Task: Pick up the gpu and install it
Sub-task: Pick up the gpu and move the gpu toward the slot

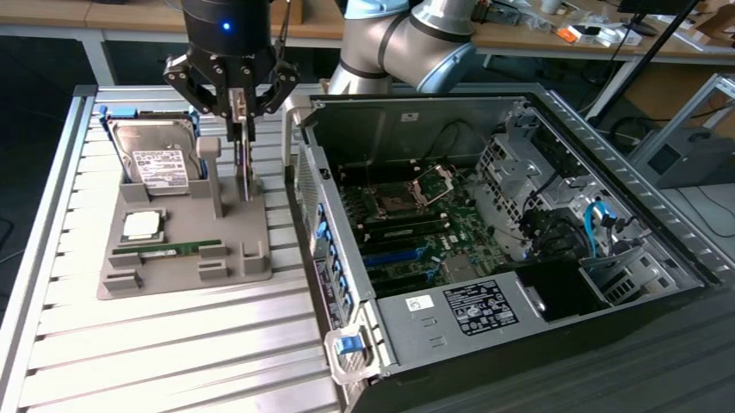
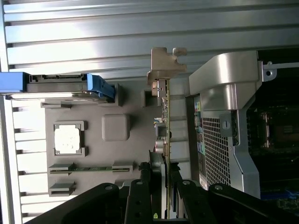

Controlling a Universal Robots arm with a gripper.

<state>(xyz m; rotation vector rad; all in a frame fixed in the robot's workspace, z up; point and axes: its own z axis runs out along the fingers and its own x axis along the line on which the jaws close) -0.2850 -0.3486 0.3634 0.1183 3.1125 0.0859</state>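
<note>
Gripper (image 1: 237,119) clenched on top edge of gpu (image 1: 244,168), upper left of exterior view. Gpu stood upright, thin edge up, on gray holder (image 1: 172,280), just beside hard drive (image 1: 155,159). Open computer case (image 1: 460,224) sat at exterior view's right.

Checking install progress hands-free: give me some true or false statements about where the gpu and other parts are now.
The fingers are closed on the gpu, which stands upright at the gray tray. True.
The gpu is already installed. False: it is outside the computer case, at the tray.
The hard drive lies flat on the motherboard. False: it stands in the tray.
The memory stick lies in the tray. True.
</note>
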